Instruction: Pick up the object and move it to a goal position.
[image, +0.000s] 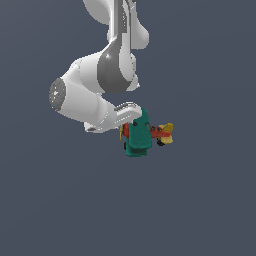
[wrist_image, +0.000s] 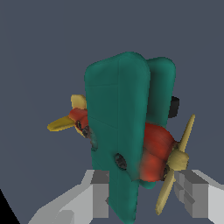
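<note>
Seen in the exterior view, from that view's left to its right: white and grey Franka arm (image: 95, 95) bent down from the top edge, wrist angled toward the exterior view's right, then white gripper (image: 131, 120) in plain view, overlapping the small toy biplane with teal-green wings, red body, yellow tail and propeller (image: 139, 134). Biplane up at mid-height in the picture, tail pointing to the exterior view's right, wings standing on edge. Nothing but plain dark blue-grey background (image: 210, 200) on every side, open room all around arm and toy, no edge or surface discernible. In the wrist view: grey left-hand finger (wrist_image: 99, 199) against the teal wings at one side, grey right-hand finger (wrist_image: 192, 197) just beyond the yellow propeller (wrist_image: 177, 162) at the other, gripper (wrist_image: 144, 199) spread about as wide as the toy's wings and nose together, closed on the biplane (wrist_image: 118, 131) between them. Black wheel (wrist_image: 174, 106) peeking out behind the far wing, yellow tail (wrist_image: 65, 122) jutting away past the wing. Exact contact on the propeller side hard to make out.
</note>
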